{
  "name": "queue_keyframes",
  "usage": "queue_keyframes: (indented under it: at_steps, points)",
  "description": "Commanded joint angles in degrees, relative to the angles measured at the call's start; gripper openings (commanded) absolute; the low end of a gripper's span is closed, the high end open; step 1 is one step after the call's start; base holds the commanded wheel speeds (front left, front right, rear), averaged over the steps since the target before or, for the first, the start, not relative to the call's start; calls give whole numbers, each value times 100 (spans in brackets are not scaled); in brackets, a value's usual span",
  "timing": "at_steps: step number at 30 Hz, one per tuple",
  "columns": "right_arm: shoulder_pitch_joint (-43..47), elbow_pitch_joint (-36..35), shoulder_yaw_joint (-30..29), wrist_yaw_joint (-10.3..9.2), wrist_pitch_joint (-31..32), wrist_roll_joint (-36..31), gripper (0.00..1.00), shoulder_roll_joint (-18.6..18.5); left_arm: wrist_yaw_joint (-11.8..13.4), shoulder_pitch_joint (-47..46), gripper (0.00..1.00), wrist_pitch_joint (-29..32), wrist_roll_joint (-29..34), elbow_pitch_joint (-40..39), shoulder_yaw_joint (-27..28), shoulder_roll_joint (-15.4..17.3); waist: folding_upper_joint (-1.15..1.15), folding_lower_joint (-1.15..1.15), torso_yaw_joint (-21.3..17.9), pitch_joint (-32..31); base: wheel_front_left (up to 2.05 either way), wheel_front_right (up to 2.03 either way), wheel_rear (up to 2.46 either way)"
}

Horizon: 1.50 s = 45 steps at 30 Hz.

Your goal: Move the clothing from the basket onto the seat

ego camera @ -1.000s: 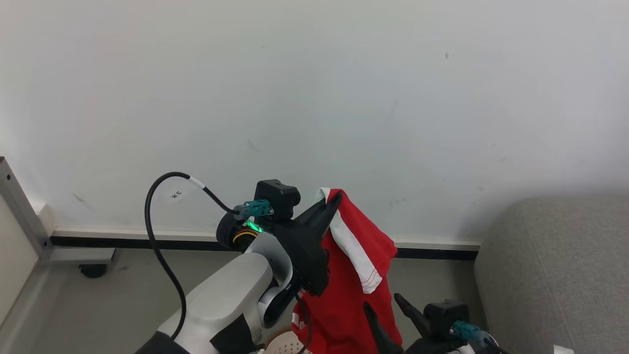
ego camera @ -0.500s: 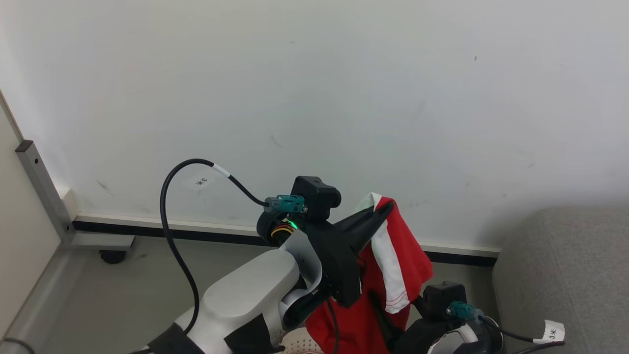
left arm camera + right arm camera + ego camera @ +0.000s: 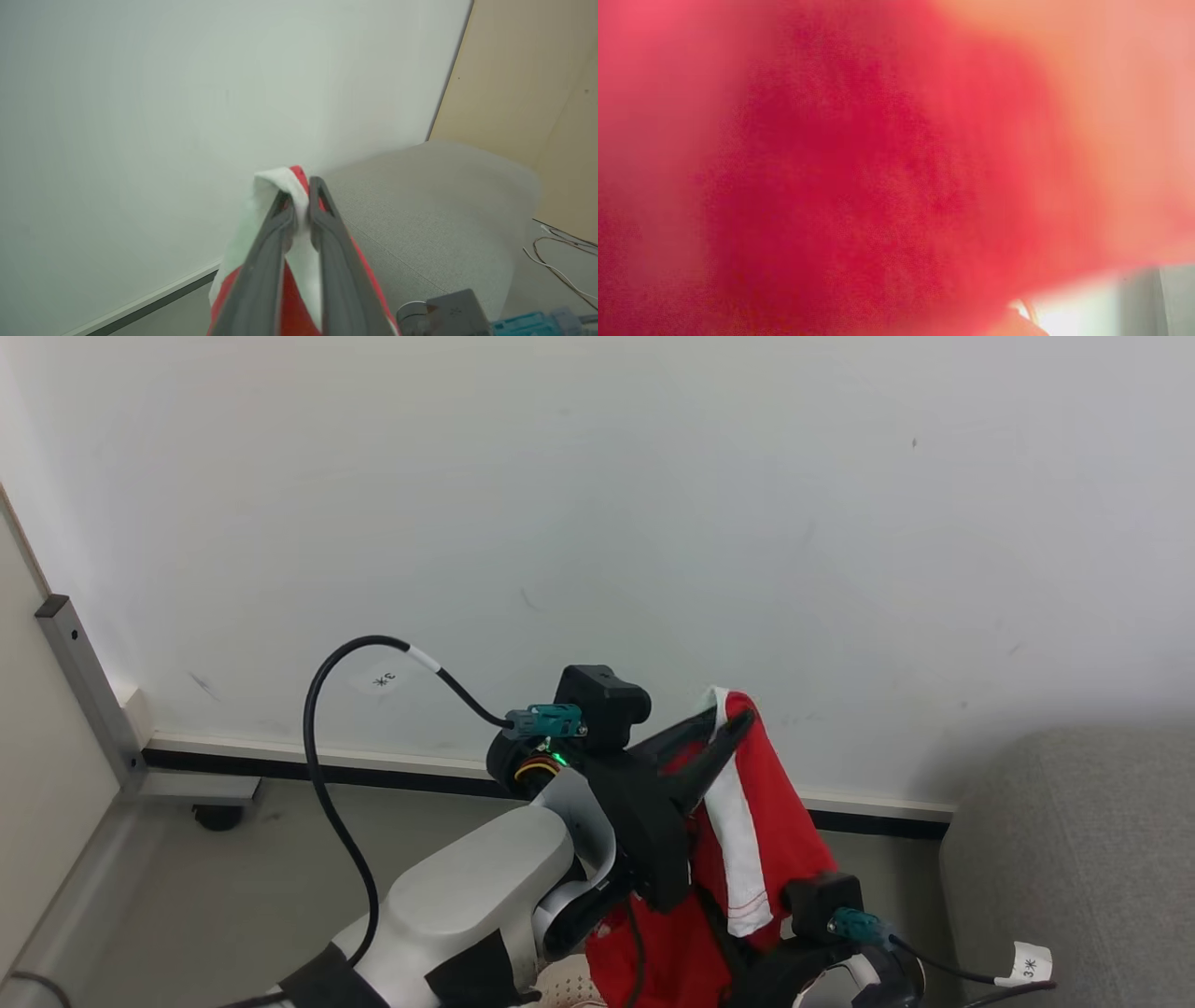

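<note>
The clothing [image 3: 775, 821] is draping over my right gripper [image 3: 742, 952] and hiding its fingertips, so I am not making out how its jaws are standing. Through my right wrist camera the cloth is blurring into plain red. The basket [image 3: 560, 989] and the seat [image 3: 1074, 859] are running off the head view's edges.

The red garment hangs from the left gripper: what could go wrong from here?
1. The left gripper pinches only a small fold at the top edge of the red garment; it may slip out during a swing to the sofa.
2. The cloth hangs against the right gripper and blurs its wrist view red, so that arm may grasp blindly or snag.
3. The lower end hangs near the basket; it may catch the rim.
</note>
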Motion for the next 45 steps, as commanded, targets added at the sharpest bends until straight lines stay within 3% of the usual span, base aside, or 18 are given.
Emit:
queue_keyframes:
  at_steps: [1,8,15,23,27,39,45]
  points:
    - [21,5,49,2,-102,84,0,1,72,68,100,-90,20,110,-1,59,0,0,-78,-15,0,0,0]
    - [143,-113,100,2,-281,115,0,1,260,350,100,-601,238,634,28,235,0,0,-367,-73,0,0,0]
    - [364,-303,-17,2,-256,-108,0,-1,130,872,100,-901,491,800,152,512,0,0,-803,-61,0,0,0]
    - [783,-1187,-439,2,137,-528,0,-251,-136,2110,100,-926,1384,-209,1376,1013,0,0,-1777,162,0,0,0]
    - [972,-1768,-662,2,380,-625,0,-396,-144,2697,100,-925,1860,-733,1918,1168,0,0,-2326,302,0,0,0]
    - [1262,-3054,-1062,2,904,-826,0,-568,-203,4103,100,-927,2921,-1717,3155,1116,0,0,-3994,748,0,0,0]
    - [1438,-3381,-1497,2,858,-924,0,-466,-308,4337,100,-926,3344,-1889,3392,925,0,0,-4249,1015,0,0,0]
